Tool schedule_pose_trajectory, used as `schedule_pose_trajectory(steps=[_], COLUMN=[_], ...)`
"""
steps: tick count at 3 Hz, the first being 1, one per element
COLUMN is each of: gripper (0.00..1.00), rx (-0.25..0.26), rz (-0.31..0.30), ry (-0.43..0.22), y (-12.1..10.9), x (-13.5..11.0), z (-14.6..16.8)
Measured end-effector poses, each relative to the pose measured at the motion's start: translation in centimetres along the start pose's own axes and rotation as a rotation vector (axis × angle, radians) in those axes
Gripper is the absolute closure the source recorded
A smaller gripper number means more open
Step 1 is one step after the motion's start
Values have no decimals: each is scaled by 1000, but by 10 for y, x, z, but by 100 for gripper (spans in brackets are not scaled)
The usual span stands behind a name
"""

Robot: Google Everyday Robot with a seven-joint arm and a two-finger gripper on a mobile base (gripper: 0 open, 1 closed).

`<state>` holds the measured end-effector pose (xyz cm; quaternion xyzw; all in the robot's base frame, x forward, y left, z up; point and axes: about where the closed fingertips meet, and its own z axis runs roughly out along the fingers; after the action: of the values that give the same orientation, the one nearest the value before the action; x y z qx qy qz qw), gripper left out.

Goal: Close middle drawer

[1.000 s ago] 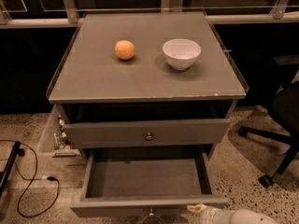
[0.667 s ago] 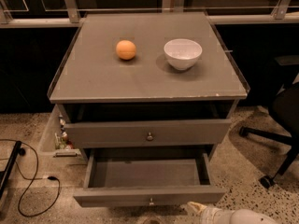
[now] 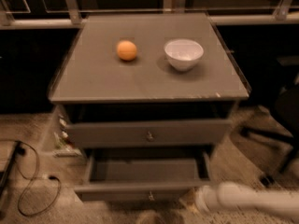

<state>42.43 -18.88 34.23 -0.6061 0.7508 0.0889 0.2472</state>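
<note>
**Middle drawer open, gripper by its near right corner**

Low in the grey cabinet (image 3: 140, 80), under the top drawer (image 3: 112, 134): the middle drawer (image 3: 145, 170), pulled well out toward the near side. Wide and shallow, of grey wood, with a plain grey inside and nothing lying in it. Flat, low front with a small round metal knob (image 3: 150, 196) in the middle. Darker shade at the far part of the inside, under the top drawer's front.

At the near right, just beside the right end of the drawer's front: the gripper (image 3: 202, 199), at the tip of a white arm (image 3: 252, 200) reaching in from the right edge. Blurred; cannot tell whether spread or pressed together, nor whether touching the front.

On the cabinet's top, well apart from each other: an orange (image 3: 126, 50) on the left, a white bowl (image 3: 183, 54) on the right, upright. On the floor (image 3: 42, 125) at the near left, a dark cable (image 3: 33, 196) in a loop.
</note>
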Motion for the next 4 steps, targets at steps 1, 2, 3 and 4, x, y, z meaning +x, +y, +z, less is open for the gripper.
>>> schedule_pose_trajectory(steps=[1, 2, 3, 4], gripper=[99, 100, 100, 83], rx=[0, 39, 39, 39], rz=[0, -35, -35, -35], ry=[0, 34, 34, 34], y=[1, -40, -38, -38], x=[0, -10, -10, -10], z=[0, 1, 0, 0])
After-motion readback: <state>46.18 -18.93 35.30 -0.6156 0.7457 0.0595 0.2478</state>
